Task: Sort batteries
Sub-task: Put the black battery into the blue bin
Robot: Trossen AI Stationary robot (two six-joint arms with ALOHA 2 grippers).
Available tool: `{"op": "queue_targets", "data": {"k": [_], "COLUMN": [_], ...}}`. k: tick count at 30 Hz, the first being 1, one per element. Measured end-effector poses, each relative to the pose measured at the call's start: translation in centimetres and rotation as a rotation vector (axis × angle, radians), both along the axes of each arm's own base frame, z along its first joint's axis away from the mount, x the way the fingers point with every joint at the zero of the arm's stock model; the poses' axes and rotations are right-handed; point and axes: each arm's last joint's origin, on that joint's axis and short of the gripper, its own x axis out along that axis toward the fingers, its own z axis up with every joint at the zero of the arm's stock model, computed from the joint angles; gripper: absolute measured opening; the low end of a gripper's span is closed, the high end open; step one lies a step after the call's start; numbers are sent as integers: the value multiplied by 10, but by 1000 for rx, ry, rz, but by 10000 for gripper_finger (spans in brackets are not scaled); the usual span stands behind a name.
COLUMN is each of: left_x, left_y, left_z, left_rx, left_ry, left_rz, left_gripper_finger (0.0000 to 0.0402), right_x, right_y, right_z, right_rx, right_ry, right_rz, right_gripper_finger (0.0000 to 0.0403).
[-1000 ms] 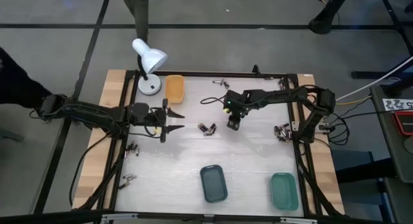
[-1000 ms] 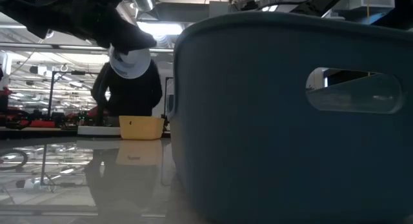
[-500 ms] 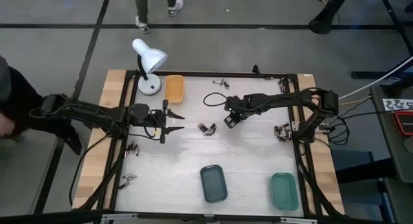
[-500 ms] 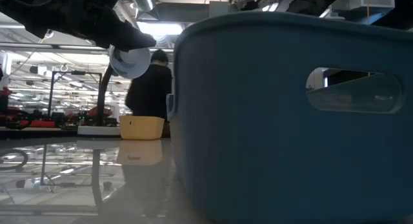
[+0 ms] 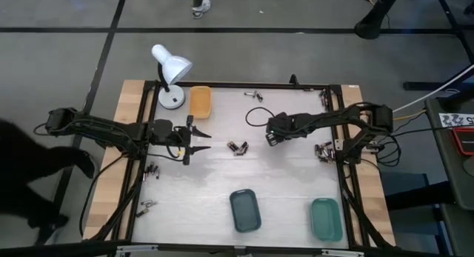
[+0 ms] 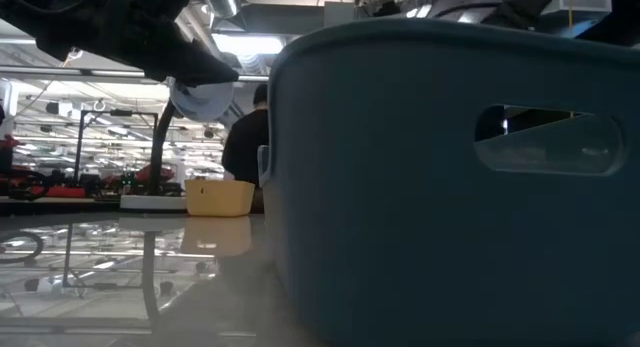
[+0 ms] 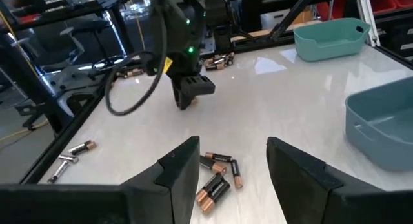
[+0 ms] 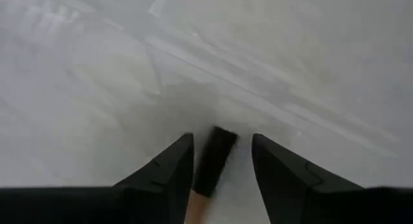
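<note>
White table top (image 5: pixel 222 190) fills the black frame, and both dark arms reach over it. The right gripper (image 5: pixel 271 138) is low over the middle of the table, a little right of a small heap of batteries (image 5: pixel 238 147). In its own wrist view one battery (image 8: pixel 213 161) sits between its two fingers (image 8: pixel 164 173), dark body with a copper end. The fingers stand part open around it, and they do not hold it yet. A second ago this gripper was a bit more to the left and nearer; now it has slid right and its arm is more pulled in.

The left gripper (image 5: pixel 201 138) hangs over the left part of the table, pointing at the same heap. Its fingers are spread wide with nothing between them. It has not moved.

More batteries lie at the far edge (image 5: pixel 254 95), at the right edge (image 5: pixel 324 149) and at the left edge (image 5: pixel 152 170). An orange tray (image 5: pixel 200 101) sits at the far left beside a white lamp (image 5: pixel 170 68). A dark teal tray (image 5: pixel 245 209) and a green tray (image 5: pixel 326 218) sit at the near side, well apart.

A person (image 6: pixel 245 147) stands behind the table in the low view, farther right than before. In the high view a dark shape (image 5: pixel 29 168) now covers the floor on the left.
</note>
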Motion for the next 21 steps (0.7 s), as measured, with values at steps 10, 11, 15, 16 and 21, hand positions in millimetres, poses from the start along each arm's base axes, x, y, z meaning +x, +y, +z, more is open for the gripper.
{"op": "queue_targets", "data": {"k": [10,11,15,16,21], "left_x": [0,0,0,0,-1], "left_y": [0,0,0,0,0], "left_z": [-1,-1,-1,-1,-2], "left_rx": [0,0,0,0,-5], "left_ry": [12,12,12,12,22], "left_rz": [0,0,0,0,4], "left_gripper_finger": [168,168,168,168,168], "right_x": [-12,-11,-10,-9,3], "right_y": [23,27,34,35,35], "right_z": [-21,-22,-23,-23,-8], "right_rx": [-64,-80,-102,-105,-106], "right_ry": [-45,-44,-58,-65,-102], "right_rz": [-16,-10,-10,-7,60], "right_gripper_finger": [42,42,42,42,45]}}
